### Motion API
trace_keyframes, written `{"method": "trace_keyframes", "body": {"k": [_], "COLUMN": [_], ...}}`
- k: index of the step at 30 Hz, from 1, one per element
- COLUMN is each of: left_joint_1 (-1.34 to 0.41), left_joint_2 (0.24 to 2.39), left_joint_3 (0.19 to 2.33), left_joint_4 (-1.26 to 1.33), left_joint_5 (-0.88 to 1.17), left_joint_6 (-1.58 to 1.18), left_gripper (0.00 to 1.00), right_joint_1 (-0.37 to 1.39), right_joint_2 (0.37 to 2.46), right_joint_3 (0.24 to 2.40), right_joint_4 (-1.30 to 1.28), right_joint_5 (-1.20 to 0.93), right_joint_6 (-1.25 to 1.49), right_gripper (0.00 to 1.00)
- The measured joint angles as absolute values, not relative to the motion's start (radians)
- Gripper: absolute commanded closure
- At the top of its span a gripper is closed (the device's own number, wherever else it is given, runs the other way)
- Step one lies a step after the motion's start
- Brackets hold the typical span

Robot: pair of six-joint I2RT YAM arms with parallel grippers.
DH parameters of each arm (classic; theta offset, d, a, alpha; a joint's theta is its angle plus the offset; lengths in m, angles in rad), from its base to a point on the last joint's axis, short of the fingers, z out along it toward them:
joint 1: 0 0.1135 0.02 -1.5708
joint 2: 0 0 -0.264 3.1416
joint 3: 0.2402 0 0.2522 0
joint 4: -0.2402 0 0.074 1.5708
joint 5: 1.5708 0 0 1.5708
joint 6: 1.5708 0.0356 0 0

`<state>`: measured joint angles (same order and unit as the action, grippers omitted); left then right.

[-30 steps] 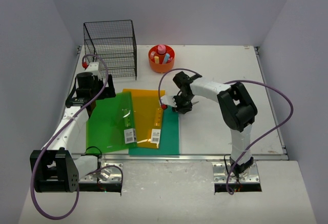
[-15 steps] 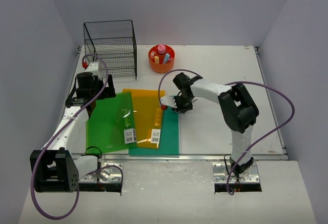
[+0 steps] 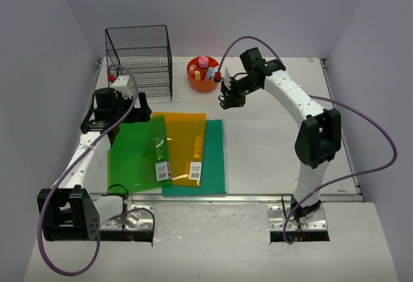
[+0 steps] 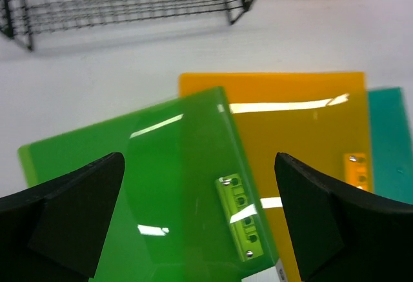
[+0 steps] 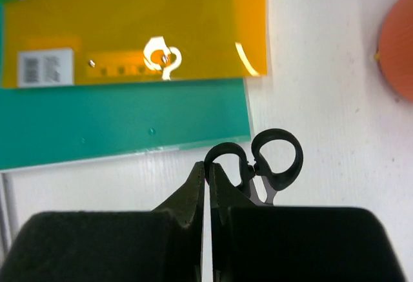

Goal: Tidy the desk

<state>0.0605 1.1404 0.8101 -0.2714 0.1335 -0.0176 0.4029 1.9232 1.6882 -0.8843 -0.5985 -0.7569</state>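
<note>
The white desk [image 3: 277, 153] holds three overlapping folders at front left: green [image 3: 135, 156], orange [image 3: 187, 143] and teal [image 3: 216, 159]. My left gripper [image 3: 116, 120] hangs open over the green folder's [image 4: 174, 185] far part, with nothing between its fingers [image 4: 71, 198]. My right gripper [image 3: 229, 98] is raised just in front of the orange bowl [image 3: 203, 74]. It is shut on one black handle loop of a pair of scissors [image 5: 268, 162]. The scissors hang above bare desk beside the teal folder [image 5: 122, 124].
A black wire rack [image 3: 139, 59] stands at the back left, just beyond the left gripper. The orange bowl holds several small coloured items. Pale grey walls close in the desk on three sides. A metal rail [image 3: 245, 198] runs along the front edge.
My right arm has swung up and back from the folders to just in front of the orange bowl, the scissors still in its grip. The left gripper has shifted slightly to the right.
</note>
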Motion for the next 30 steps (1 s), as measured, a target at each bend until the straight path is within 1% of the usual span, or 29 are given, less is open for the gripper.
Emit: {"method": "trace_keyframes", "body": {"k": [1, 3, 5, 7, 10, 14, 18, 22, 25, 27, 30], "left_joint_1": [0.060, 0.061, 0.058, 0.048, 0.010, -0.137, -0.276, -0.357, -0.370, -0.373, -0.373], "left_joint_2": [1.134, 1.110, 1.076, 1.053, 1.069, 1.147, 1.197, 1.224, 1.228, 1.229, 1.229], "left_joint_3": [0.810, 0.810, 0.810, 0.819, 0.875, 1.000, 1.075, 1.094, 1.094, 1.094, 1.094], "left_joint_4": [-0.266, -0.250, -0.214, -0.184, -0.181, -0.266, -0.420, -0.554, -0.604, -0.619, -0.627], "left_joint_5": [0.193, 0.327, 0.453, 0.571, 0.746, 0.885, 0.945, 0.966, 0.973, 0.974, 0.975], "left_joint_6": [-0.001, 0.029, 0.075, 0.129, 0.251, 0.498, 0.766, 1.002, 1.110, 1.160, 1.212], "left_gripper": [0.03, 0.16, 0.23, 0.29, 0.28, 0.27, 0.27, 0.28, 0.32, 0.37, 0.43], "right_joint_1": [0.390, 0.379, 0.382, 0.395, 0.425, 0.475, 0.527, 0.554, 0.557, 0.557, 0.558], "right_joint_2": [1.917, 1.907, 1.899, 1.897, 1.897, 1.897, 1.897, 1.899, 1.899, 1.899, 1.899], "right_joint_3": [1.715, 1.747, 1.763, 1.783, 1.817, 1.850, 1.864, 1.894, 1.909, 1.909, 1.909], "right_joint_4": [-0.904, -0.922, -0.951, -0.995, -1.078, -1.190, -1.284, -1.322, -1.333, -1.339, -1.346], "right_joint_5": [-0.658, -0.752, -0.839, -0.913, -1.001, -1.066, -1.088, -1.099, -1.101, -1.100, -1.100], "right_joint_6": [-0.750, -0.741, -0.740, -0.748, -0.798, -0.904, -1.001, -1.053, -1.075, -1.082, -1.092], "right_gripper": [1.00, 1.00, 1.00, 1.00, 1.00, 1.00, 1.00, 1.00, 1.00, 1.00, 1.00]}}
